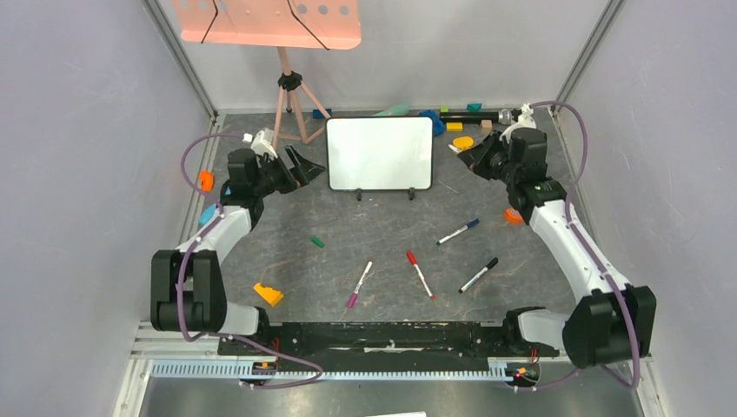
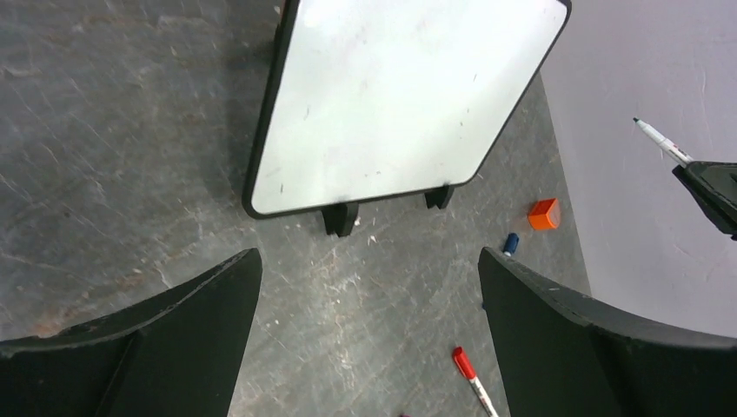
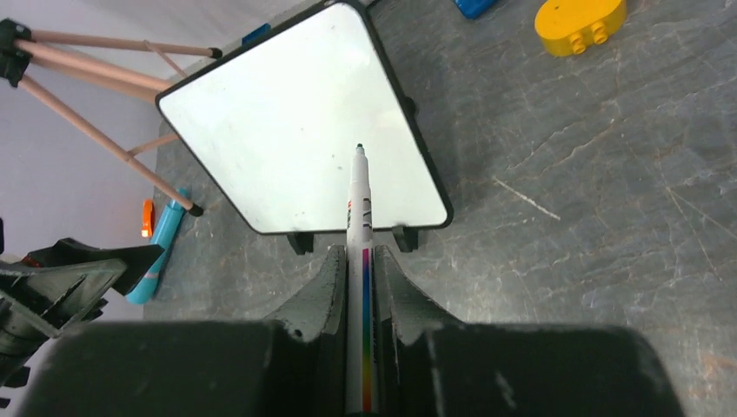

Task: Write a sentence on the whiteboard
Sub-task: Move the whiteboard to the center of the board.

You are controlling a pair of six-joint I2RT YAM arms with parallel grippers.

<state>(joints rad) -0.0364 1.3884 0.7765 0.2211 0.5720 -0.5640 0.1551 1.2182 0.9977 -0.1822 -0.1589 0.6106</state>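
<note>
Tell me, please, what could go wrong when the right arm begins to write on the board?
1. The whiteboard stands on only two small feet, and the open left pincer is beside it, not holding it. The push of the marker may tip or slide it.
2. The right pincer is shut on the marker with a long part sticking forward. Pressure on the tip may make it tilt or slip in the grip.

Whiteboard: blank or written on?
Blank. The whiteboard shows only bare white surface with faint smudges in all three views, no letters. The marker clamped in the right gripper is not touching it.
</note>
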